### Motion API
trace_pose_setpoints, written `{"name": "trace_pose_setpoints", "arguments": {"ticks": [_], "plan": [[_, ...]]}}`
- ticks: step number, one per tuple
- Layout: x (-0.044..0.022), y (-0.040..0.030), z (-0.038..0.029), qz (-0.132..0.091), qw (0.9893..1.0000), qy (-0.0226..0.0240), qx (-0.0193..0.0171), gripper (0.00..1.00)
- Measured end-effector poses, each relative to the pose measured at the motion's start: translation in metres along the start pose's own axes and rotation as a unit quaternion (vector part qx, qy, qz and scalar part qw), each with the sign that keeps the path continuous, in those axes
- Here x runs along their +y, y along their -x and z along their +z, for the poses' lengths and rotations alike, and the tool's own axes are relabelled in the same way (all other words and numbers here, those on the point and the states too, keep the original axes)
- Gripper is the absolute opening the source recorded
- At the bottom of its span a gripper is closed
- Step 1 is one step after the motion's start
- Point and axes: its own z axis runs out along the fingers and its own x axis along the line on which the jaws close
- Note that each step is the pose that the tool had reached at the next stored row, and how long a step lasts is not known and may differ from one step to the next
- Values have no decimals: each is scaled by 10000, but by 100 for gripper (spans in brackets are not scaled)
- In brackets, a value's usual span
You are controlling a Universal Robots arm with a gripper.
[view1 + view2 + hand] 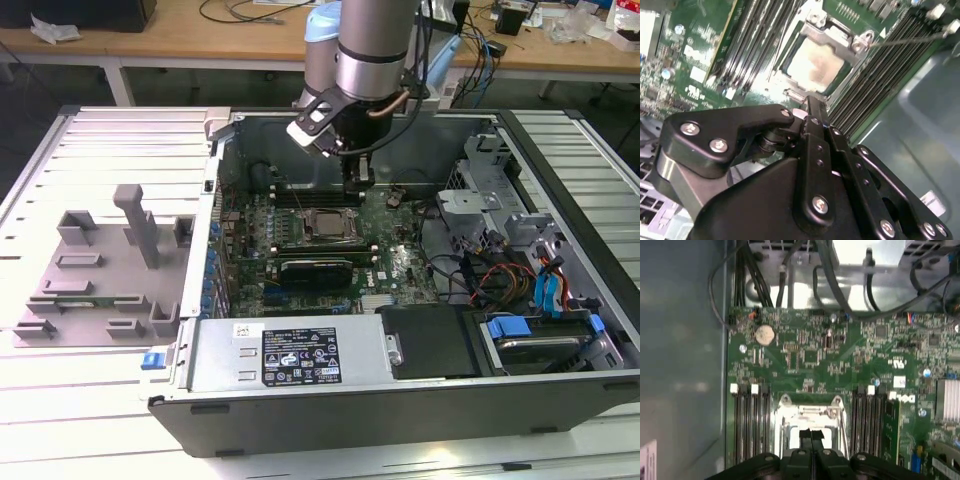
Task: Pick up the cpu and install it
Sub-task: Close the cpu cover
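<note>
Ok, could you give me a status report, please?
Black hand shut, empty, over the metal-framed socket. Small silvery-grey square cpu lies in it. Nothing in the way.

Exterior view: I log even, bright overhead light. The slatted table [100,140] reads pale, the inside of the computer case [400,410] is darker, and the arm [372,50] carries a soft highlight.

Second wrist view: glare washes the cpu [815,65] to a cream patch. The gripper [809,105] is near-black and soft up close, its screws catching specks of light.

First wrist view: well lit, with a bluish cast. The motherboard [810,355] is slightly blurred. The socket frame [783,414] and the metal panel [860,255] beyond the board blow out white.
</note>
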Motion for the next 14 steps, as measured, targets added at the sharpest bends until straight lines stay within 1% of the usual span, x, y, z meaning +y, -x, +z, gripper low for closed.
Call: {"name": "trace_pose_setpoints", "arguments": {"ticks": [1,3,6,7,10,13,14], "plan": [[-27,0,18,1,10000,0,0,11],[-46,5,35,1,10000,0,-1,11],[-109,41,67,0,10000,1,0,11],[-120,43,70,0,10000,0,0,11],[-121,43,70,-10,10000,0,-1,11],[-121,43,71,-263,9997,3,-2,11],[-121,43,71,-391,9992,4,-2,11]]}}
